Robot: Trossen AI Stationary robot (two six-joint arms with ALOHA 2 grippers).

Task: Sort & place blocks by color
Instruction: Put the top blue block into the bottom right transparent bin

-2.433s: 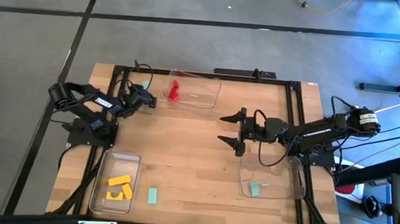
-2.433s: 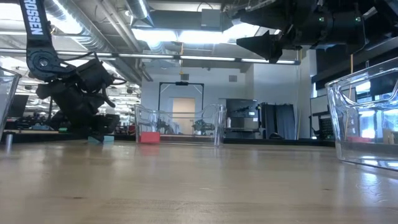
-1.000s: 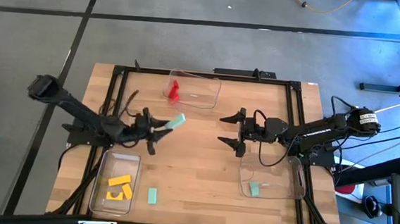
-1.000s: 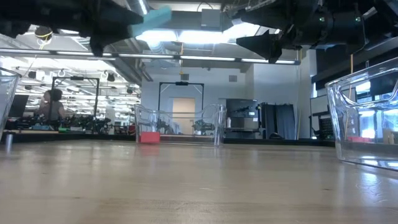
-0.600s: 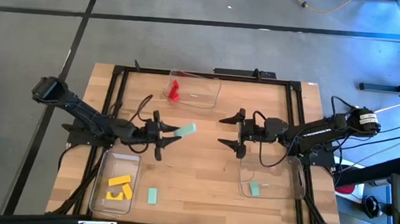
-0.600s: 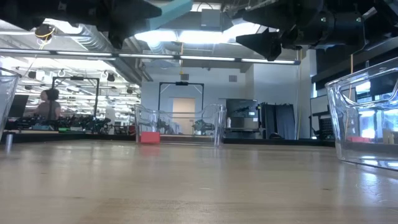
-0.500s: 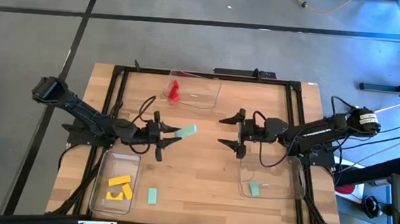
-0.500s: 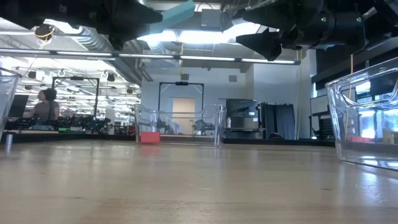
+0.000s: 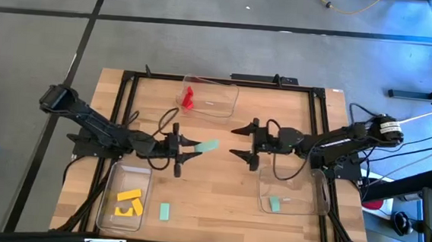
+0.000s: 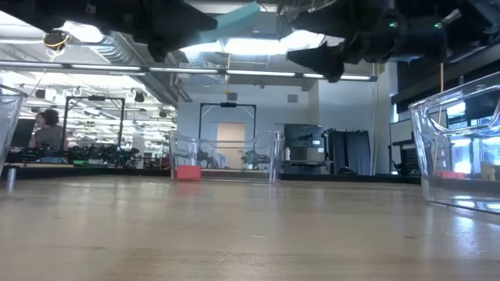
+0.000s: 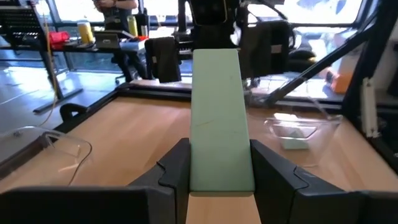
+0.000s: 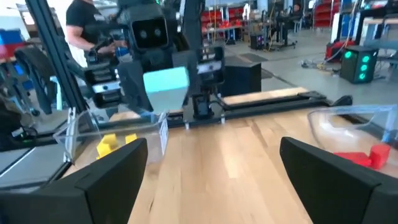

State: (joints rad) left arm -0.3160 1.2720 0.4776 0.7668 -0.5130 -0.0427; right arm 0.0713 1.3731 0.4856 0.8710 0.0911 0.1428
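teal bar [image 11: 219, 118]: near end hidden between the jaws | left gripper [image 10: 205, 22]: cut off by top edge in low view | red blocks [image 9: 189, 97]: count too small to tell

A robotics lab or workshop: exposed ceiling ducts [image 10: 117, 48], strip lights, equipment racks beyond the wooden tabletop [image 10: 234, 234], grey concrete floor [image 9: 37, 63].

No legible text, label, brand, number or sign on anything in these views.
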